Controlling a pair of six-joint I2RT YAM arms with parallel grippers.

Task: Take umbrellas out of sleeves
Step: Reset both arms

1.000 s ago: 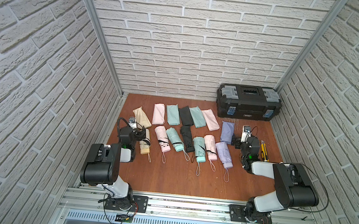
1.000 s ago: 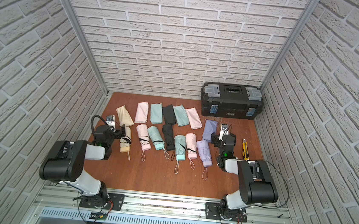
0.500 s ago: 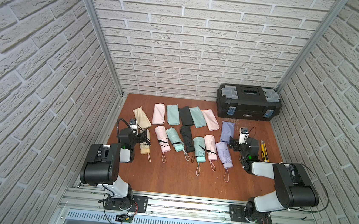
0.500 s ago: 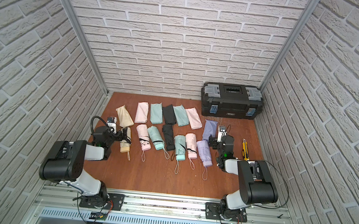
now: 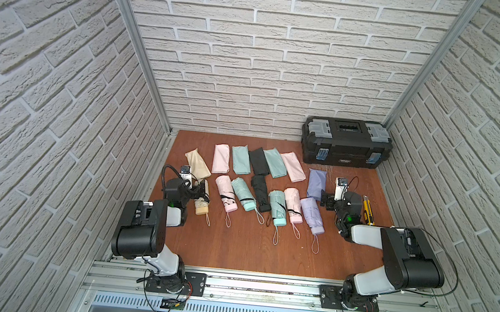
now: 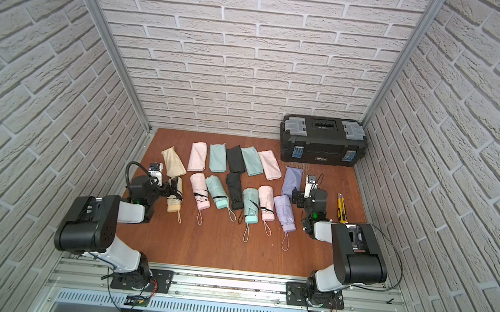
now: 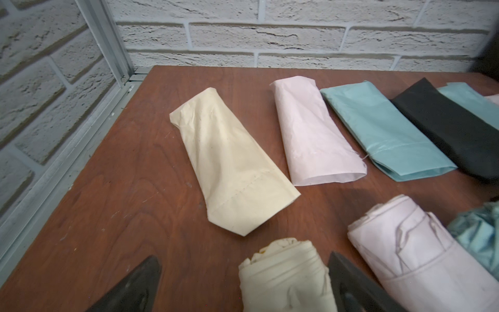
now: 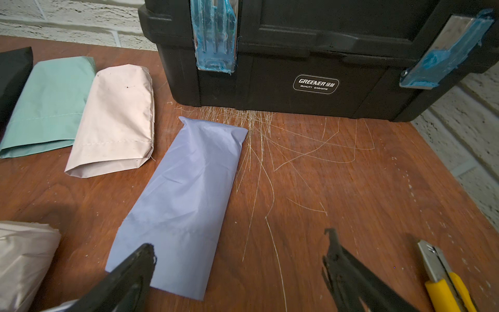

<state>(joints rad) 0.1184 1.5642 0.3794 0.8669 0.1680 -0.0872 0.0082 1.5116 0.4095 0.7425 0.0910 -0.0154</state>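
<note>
Lying in two rows on the table (image 5: 234, 248), the seven umbrellas (image 5: 261, 193) sit nearer the robot with handles and loops pointing at it. The seven sleeves (image 5: 257, 162) lie flat behind them, roughly colour for colour. Judged from that layout, every umbrella is already out and little or nothing of the task is left. The pairing looks like a by-product of the work: each sleeve rests about where it would land if drawn straight off the far end.

The left gripper (image 7: 244, 258) stands wide open astride the far end of the beige umbrella (image 7: 286, 278). One finger is close beside it and the other well apart, so nothing is gripped. The right gripper (image 8: 240, 240) is likewise open and empty, low over the near end of the lilac sleeve (image 8: 183, 194).

Both top views give the full count and order, which neither wrist view does. The left wrist view shows that the beige sleeve (image 7: 232, 167) is limp and hollow. The right wrist view alone shows fine scratches (image 8: 259, 140) in front of the toolbox (image 8: 310, 54), and it puts the knife (image 8: 445, 281) near one finger.
</note>
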